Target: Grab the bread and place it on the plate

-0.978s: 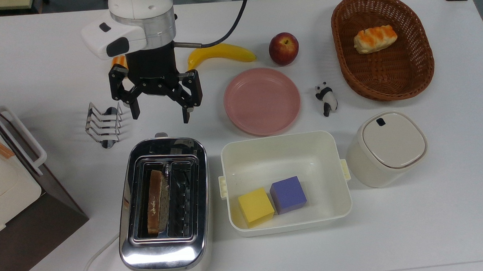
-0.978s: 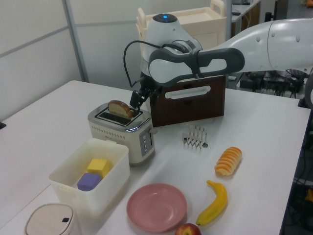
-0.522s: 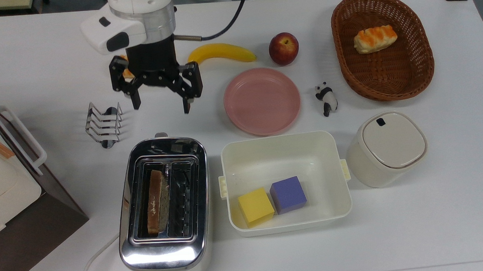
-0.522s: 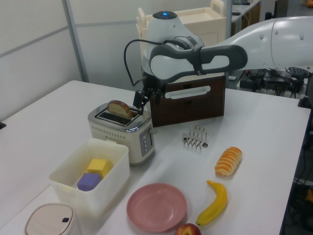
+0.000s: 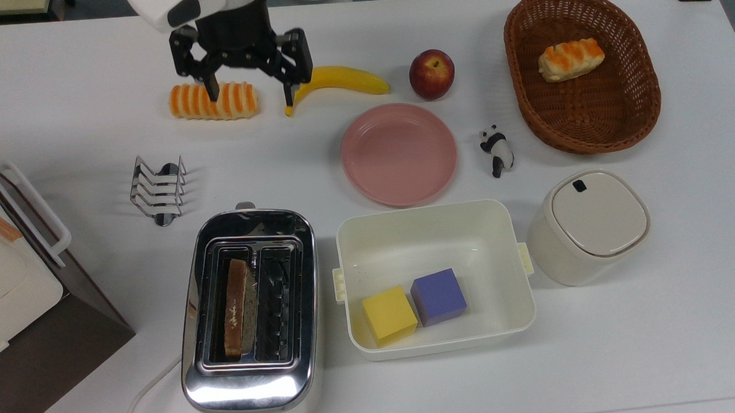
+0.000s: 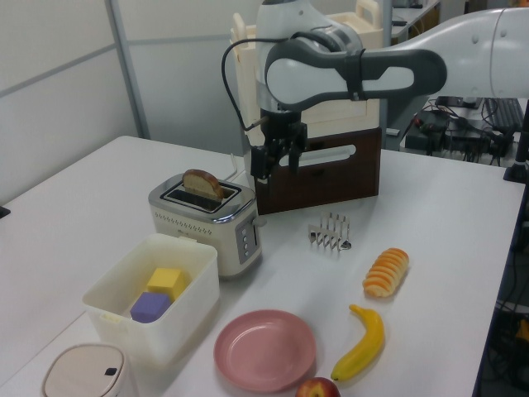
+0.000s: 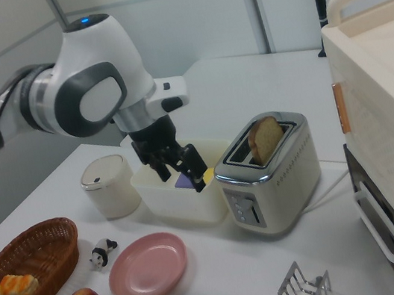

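Your black two-finger gripper (image 5: 248, 95) hung wide open and empty, above the striped orange-and-cream bread roll (image 5: 214, 101) lying on the white table (image 5: 659, 343). Round pink plate (image 5: 399, 153) sat well apart, toward the top view's right. Roll judged light and soft; pinch across its narrow middle, gently.

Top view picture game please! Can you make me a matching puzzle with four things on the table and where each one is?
Things:
1. slice of bread
2. purple block
3. orange-striped bun
4. apple

Places:
A. in the wicker basket
B. on the bare table, just above the pink plate in the top view
C. standing in a slot of the toaster
D. in the white tub, beside the yellow block

Pairs: 1-C, 2-D, 3-A, 4-B
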Controlling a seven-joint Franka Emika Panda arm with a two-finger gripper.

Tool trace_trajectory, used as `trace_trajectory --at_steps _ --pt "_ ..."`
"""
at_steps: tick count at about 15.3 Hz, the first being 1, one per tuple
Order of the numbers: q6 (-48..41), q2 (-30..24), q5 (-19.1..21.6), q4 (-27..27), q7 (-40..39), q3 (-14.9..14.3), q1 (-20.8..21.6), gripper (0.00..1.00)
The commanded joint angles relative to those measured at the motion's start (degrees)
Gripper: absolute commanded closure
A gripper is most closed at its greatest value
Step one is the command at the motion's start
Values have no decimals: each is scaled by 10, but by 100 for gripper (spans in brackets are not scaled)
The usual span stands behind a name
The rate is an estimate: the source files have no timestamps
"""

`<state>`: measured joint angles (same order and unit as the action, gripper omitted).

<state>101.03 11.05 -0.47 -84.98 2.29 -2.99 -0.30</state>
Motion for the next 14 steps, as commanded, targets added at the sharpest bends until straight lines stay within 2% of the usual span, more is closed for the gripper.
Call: trace_trajectory --at_steps 1,5,14 --pt "-59 -59 10 -37 -39 0 2 0" --pt "-97 -82 6 -45 -48 1 1 0" --pt "-95 -74 5 -45 -44 1 1 0"
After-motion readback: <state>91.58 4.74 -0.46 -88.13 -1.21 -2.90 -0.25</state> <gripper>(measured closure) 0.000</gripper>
